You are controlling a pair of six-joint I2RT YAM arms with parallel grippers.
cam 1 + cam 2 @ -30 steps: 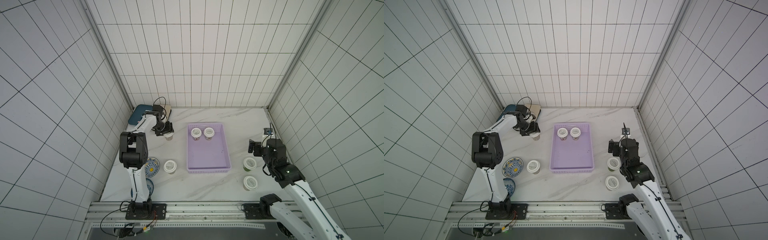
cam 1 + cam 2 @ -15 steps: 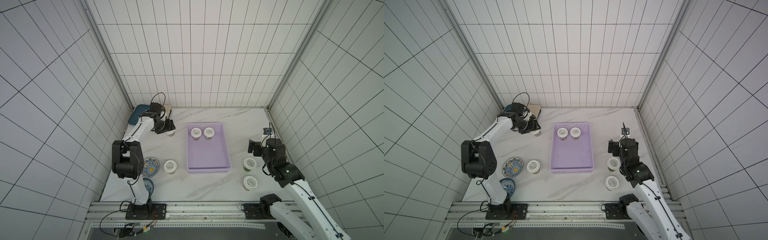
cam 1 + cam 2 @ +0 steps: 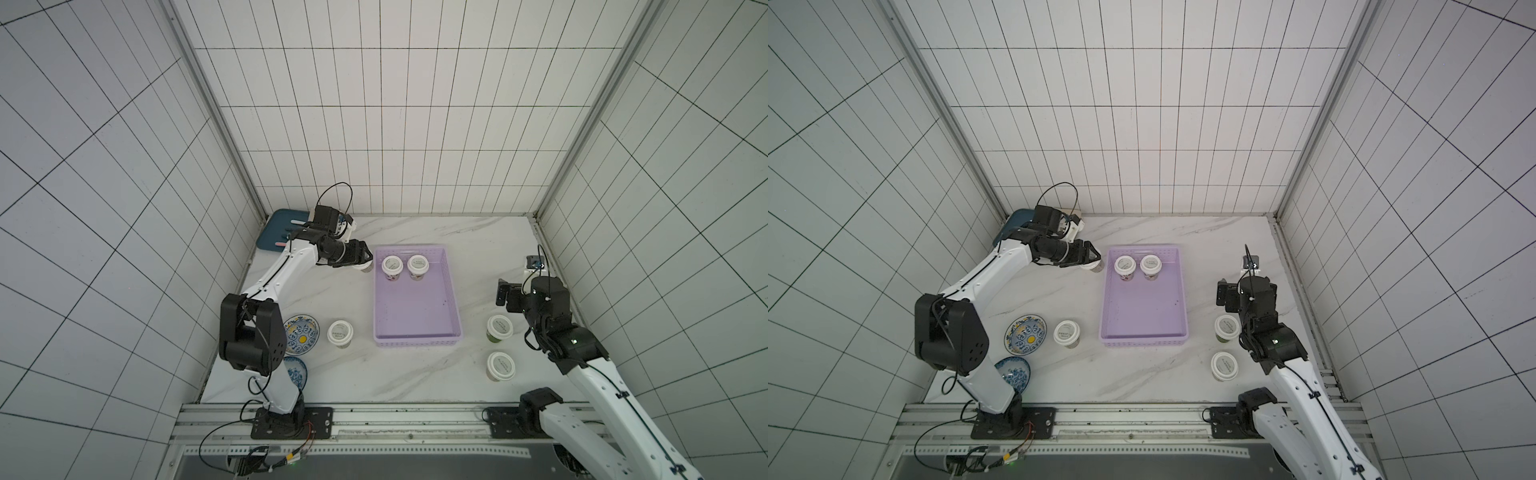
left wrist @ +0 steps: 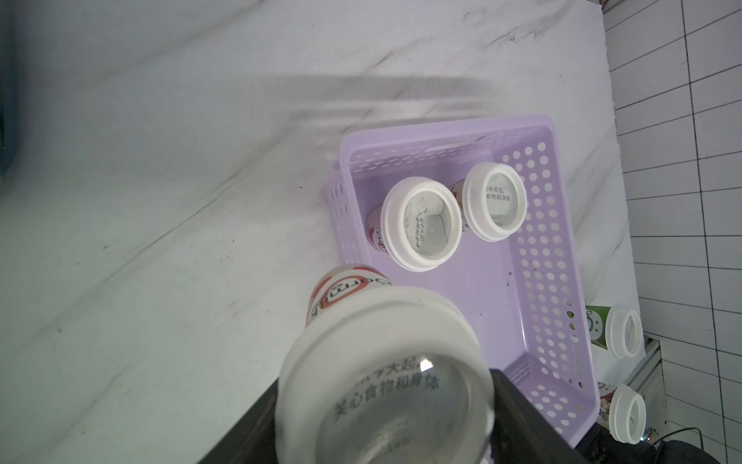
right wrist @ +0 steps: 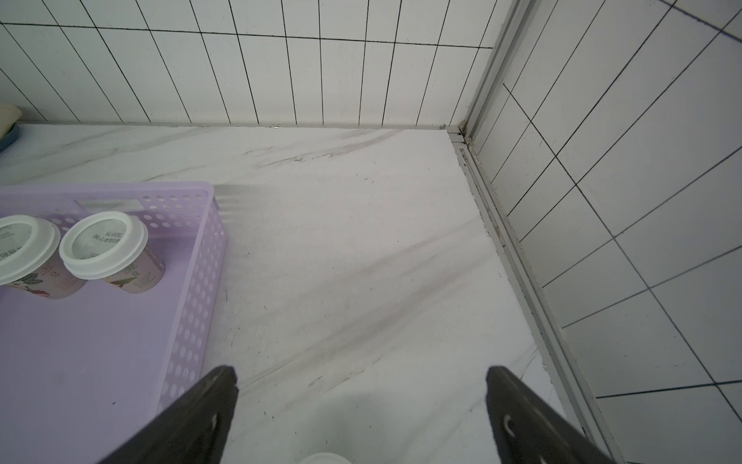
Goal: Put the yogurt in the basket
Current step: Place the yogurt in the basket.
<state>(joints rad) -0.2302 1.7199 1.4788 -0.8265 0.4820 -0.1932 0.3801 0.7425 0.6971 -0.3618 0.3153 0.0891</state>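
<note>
My left gripper (image 3: 364, 261) (image 3: 1094, 261) (image 4: 385, 405) is shut on a yogurt (image 4: 381, 361) (image 3: 365, 269), a white-lidded cup, just outside the far left corner of the lilac basket (image 3: 415, 307) (image 3: 1142, 311) (image 4: 482, 301). Two yogurts (image 3: 392, 264) (image 3: 417, 264) (image 5: 104, 245) stand at the basket's far end. A third cup (image 3: 340, 332) stands on the table left of the basket, and two more (image 3: 500, 326) (image 3: 500, 363) stand to its right. My right gripper (image 3: 505, 293) (image 5: 361, 373) hangs open and empty above the farther right cup, whose lid edge (image 5: 323, 458) barely shows.
Two blue-patterned plates (image 3: 301, 338) (image 3: 297, 372) lie by the left arm's base. A dark blue tray (image 3: 278, 232) sits in the far left corner. Tiled walls enclose the marble table (image 3: 415, 382) on three sides.
The left arm has swung, carrying its yogurt to the right up to the basket's far left corner. The right arm has not moved.
</note>
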